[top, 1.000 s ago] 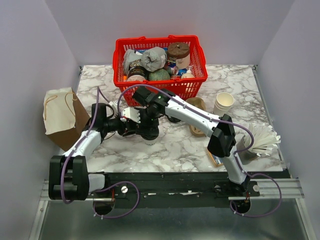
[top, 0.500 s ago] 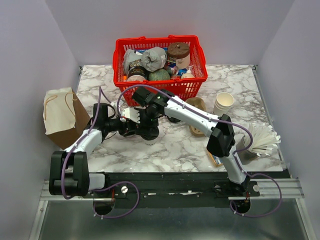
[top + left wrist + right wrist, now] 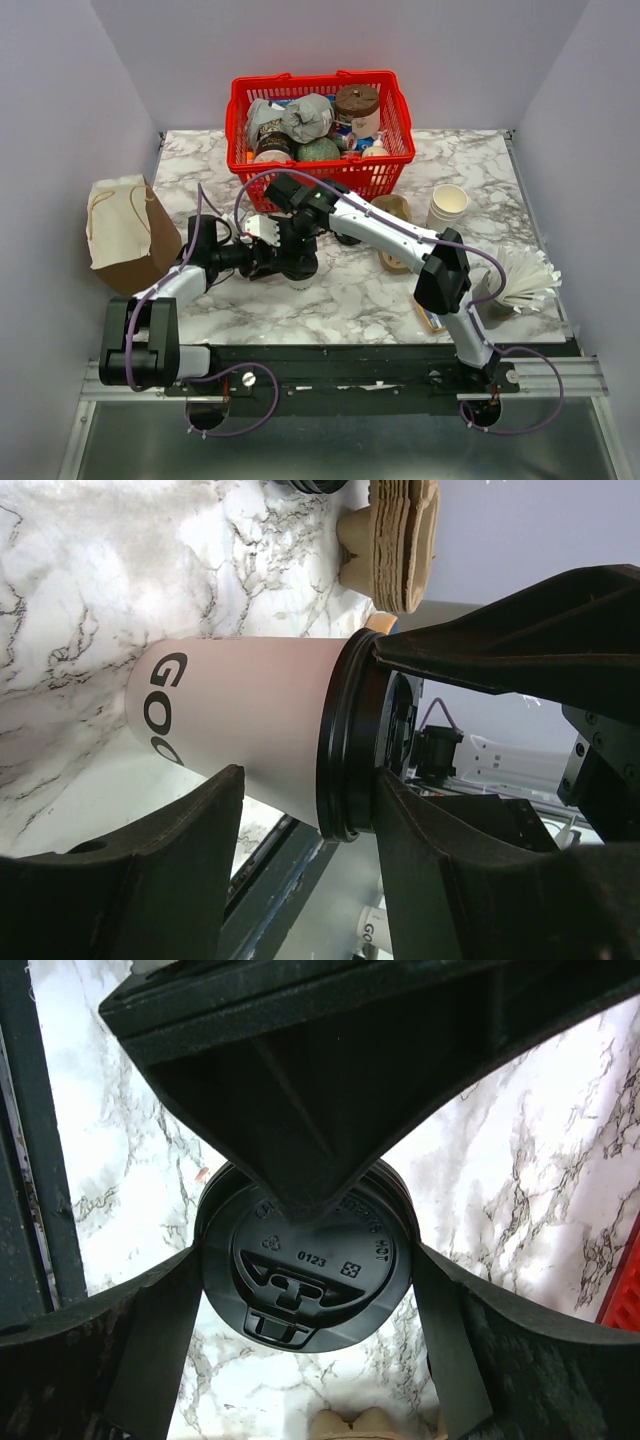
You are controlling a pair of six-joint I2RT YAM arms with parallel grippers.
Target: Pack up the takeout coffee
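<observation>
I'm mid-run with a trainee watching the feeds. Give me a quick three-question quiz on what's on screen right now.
1. True or false: the takeout coffee lies on its side on the marble table.
2. The brown paper bag stands at the table's: A) left edge, B) right edge, C) far edge, in the middle.
3. Which gripper reaches down over the coffee's black lid from above?
Key: 1 false, it stands upright; 2 A; 3 the right gripper, with a finger on either side of the lid.
</observation>
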